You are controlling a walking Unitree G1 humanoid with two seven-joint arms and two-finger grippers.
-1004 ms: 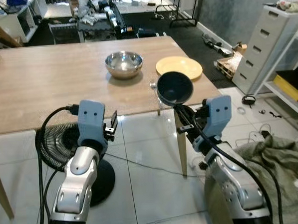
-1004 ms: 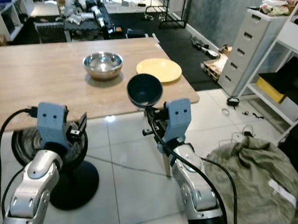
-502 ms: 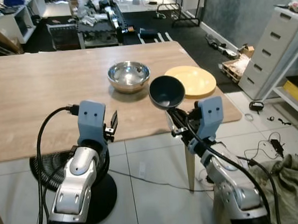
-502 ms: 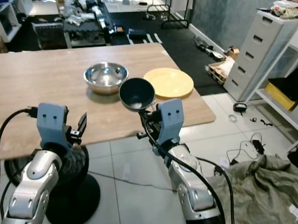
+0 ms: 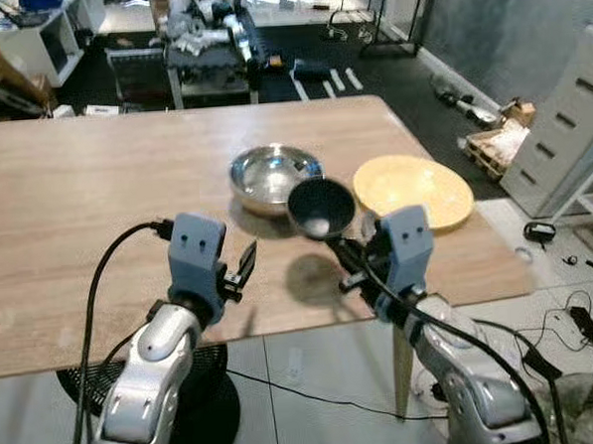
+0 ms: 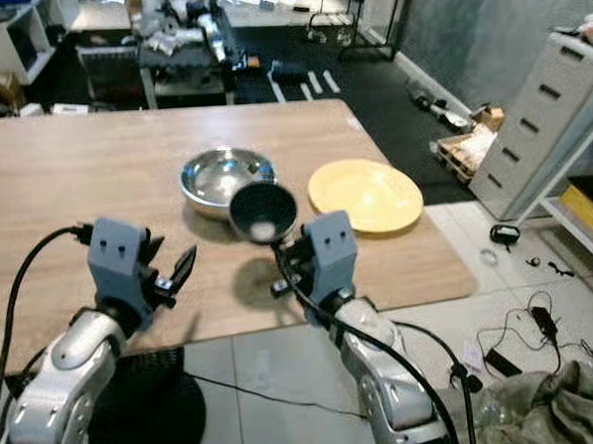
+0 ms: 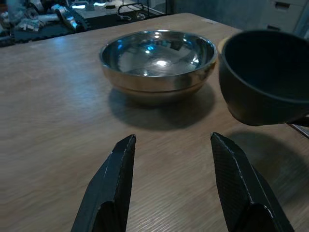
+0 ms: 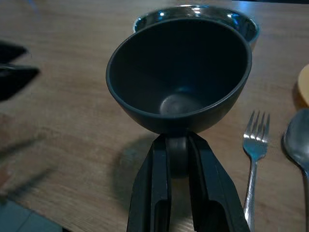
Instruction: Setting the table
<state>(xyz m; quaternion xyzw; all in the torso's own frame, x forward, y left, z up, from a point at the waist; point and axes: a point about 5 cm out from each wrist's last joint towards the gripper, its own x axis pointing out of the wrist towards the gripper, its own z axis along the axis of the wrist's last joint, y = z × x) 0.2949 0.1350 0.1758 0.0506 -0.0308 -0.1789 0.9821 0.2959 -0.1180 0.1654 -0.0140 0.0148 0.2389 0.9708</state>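
Dark bowl (image 8: pixel 179 77): one, pinched at its base by my right gripper (image 8: pixel 177 153), above the wooden table (image 5: pixel 68 224).
Nearby: one steel bowl (image 5: pixel 274 175) behind, one yellow plate (image 5: pixel 414 189), fork (image 8: pixel 253 154), spoon (image 8: pixel 297 140).
My left gripper (image 7: pixel 171 174): fingers spread, holding nothing.

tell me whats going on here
The robot is setting a wooden table. Its right gripper holds a dark bowl by the base, jaws clamped, above the tabletop. Just beyond sit a steel bowl and a yellow plate. The left gripper hovers open and empty.
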